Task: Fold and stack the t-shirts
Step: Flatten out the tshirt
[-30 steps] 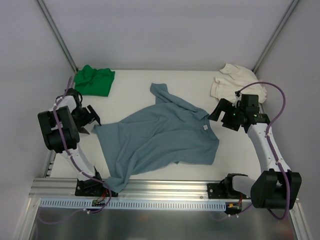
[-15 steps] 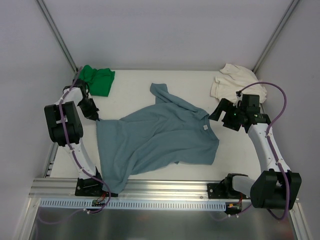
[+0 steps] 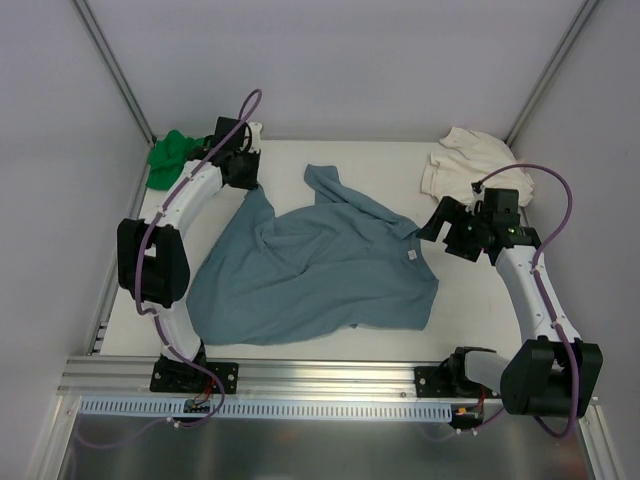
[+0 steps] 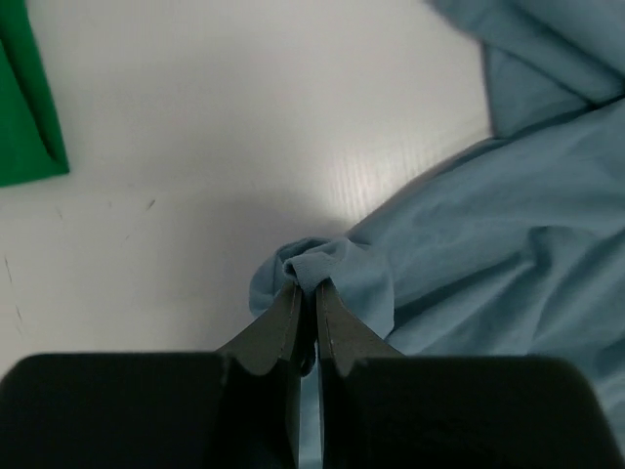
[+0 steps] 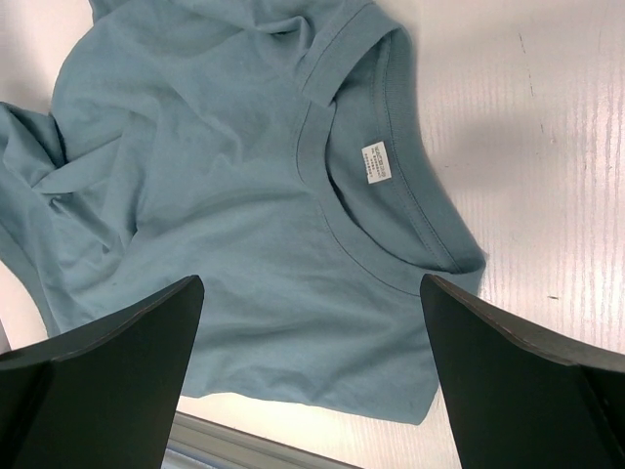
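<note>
The dusty blue-grey t-shirt (image 3: 320, 275) lies crumpled across the middle of the white table, neck tag (image 3: 411, 256) toward the right. My left gripper (image 3: 247, 182) is shut on a bunched corner of its left edge, held toward the back left. In the left wrist view the fingertips (image 4: 306, 288) pinch a fold of the blue cloth (image 4: 508, 225). The green t-shirt (image 3: 165, 157) sits in the back left corner, partly behind the left arm. At the back right lies the cream-white t-shirt (image 3: 465, 160). My right gripper (image 3: 437, 225) hovers open over the blue shirt's collar (image 5: 375, 162), holding nothing.
White walls close in the table (image 3: 300, 160) on three sides, with slanted metal posts (image 3: 115, 70) in the back corners. An aluminium rail (image 3: 330, 378) carrying both arm bases runs along the near edge. An edge of the green cloth (image 4: 24, 107) shows left of the left gripper.
My left gripper shut on the blue shirt's left corner and swung from the left edge toward the back, dragging that corner with it. The right arm stayed still.
</note>
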Robot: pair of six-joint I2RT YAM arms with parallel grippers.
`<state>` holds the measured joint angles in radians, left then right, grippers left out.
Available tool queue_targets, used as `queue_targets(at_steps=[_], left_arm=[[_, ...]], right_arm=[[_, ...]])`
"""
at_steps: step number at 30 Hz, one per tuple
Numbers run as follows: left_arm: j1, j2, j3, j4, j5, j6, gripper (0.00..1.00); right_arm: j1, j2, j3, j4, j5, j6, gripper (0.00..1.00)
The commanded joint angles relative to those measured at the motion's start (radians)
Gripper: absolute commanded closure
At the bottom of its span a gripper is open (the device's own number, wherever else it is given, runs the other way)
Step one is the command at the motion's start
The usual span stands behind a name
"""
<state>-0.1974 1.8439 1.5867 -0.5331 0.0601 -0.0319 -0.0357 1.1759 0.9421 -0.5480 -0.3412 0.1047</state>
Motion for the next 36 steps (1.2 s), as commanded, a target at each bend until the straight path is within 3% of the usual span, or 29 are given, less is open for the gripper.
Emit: queue_targets(at_steps=[1,6,10,15,19,20,21,23,24,25,27,30,33,36], left_arm=[[-0.020,-0.093,0.061,0.076,-0.040,0.101,1.00],[-0.068,-0.181,0.072,0.048,-0.052,0.165,1.00],[-0.134,-0.335,-0.043,-0.030,-0.072,0.171,1.00],[-0.211,-0.458,-0.204,-0.227,-0.091,0.068,1.00],[-0.231,-0.555,-0.315,-0.362,0.042,-0.051,0.97],[-0.231,-0.572,-0.332,-0.375,0.085,-0.069,0.88],[-0.234,-0.607,-0.350,-0.386,0.121,-0.112,0.52],[-0.244,-0.659,-0.413,-0.374,0.231,-0.137,0.28],[-0.257,-0.731,-0.438,-0.358,0.247,-0.178,0.11],[-0.258,-0.771,-0.483,-0.341,0.253,-0.190,0.01],[-0.258,-0.881,-0.522,-0.285,0.288,-0.230,0.01],[-0.258,-0.988,-0.605,-0.229,0.224,-0.272,0.01],[-0.258,-0.999,-0.649,-0.232,0.081,-0.327,0.01],[-0.258,-0.953,-0.689,-0.225,0.073,-0.384,0.01]], right_arm=[[-0.009,0.001,0.000,0.023,-0.015,0.006,0.01],[-0.010,-0.004,0.000,0.019,-0.012,0.006,0.01],[-0.010,-0.004,-0.003,0.019,-0.012,0.006,0.01],[-0.010,0.001,0.001,0.020,-0.019,0.009,0.01],[-0.010,0.005,0.004,0.020,-0.027,0.012,0.00],[-0.010,0.005,0.006,0.017,-0.025,0.010,0.01],[-0.010,0.005,0.006,0.016,-0.022,0.010,0.01],[-0.010,0.002,0.004,0.016,-0.018,0.009,0.01],[-0.010,0.001,0.006,0.014,-0.018,0.009,0.01],[-0.010,0.004,0.006,0.014,-0.016,0.009,0.01],[-0.010,0.008,0.007,0.016,-0.016,0.010,0.01],[-0.010,0.014,0.011,0.017,-0.018,0.013,0.01],[-0.010,0.013,0.012,0.016,-0.018,0.012,0.01],[-0.010,0.008,0.014,0.010,-0.015,0.010,0.01]])
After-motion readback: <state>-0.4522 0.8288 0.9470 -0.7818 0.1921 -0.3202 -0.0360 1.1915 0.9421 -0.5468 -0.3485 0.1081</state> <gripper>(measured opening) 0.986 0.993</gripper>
